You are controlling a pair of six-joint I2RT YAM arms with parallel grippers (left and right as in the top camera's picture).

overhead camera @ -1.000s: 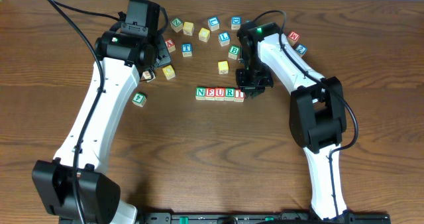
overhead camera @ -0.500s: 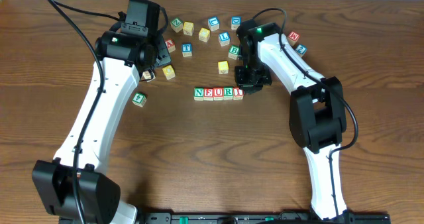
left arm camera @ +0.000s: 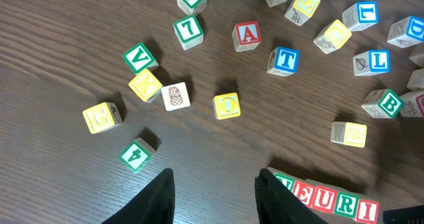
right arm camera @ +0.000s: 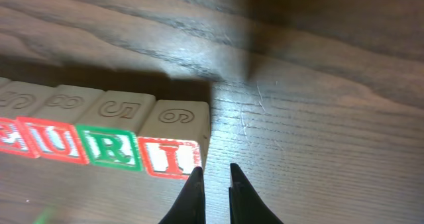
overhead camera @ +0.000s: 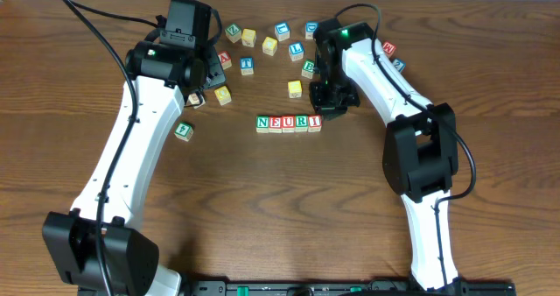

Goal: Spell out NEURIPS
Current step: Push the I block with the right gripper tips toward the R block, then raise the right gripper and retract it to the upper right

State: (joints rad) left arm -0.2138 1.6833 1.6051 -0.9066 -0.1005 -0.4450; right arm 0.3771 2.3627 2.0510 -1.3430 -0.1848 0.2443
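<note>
Beside the I cube (right arm camera: 171,156), the right tool (right arm camera: 215,184) is nearly closed, empty; overhead hides this.

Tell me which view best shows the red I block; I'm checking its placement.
Right wrist: the I block fills the foreground, ending the row. Overhead shows it tiny; left wrist catches it at the frame's bottom edge.

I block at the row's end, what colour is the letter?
White, on a red face; the I block shows best in the right wrist view.
</note>
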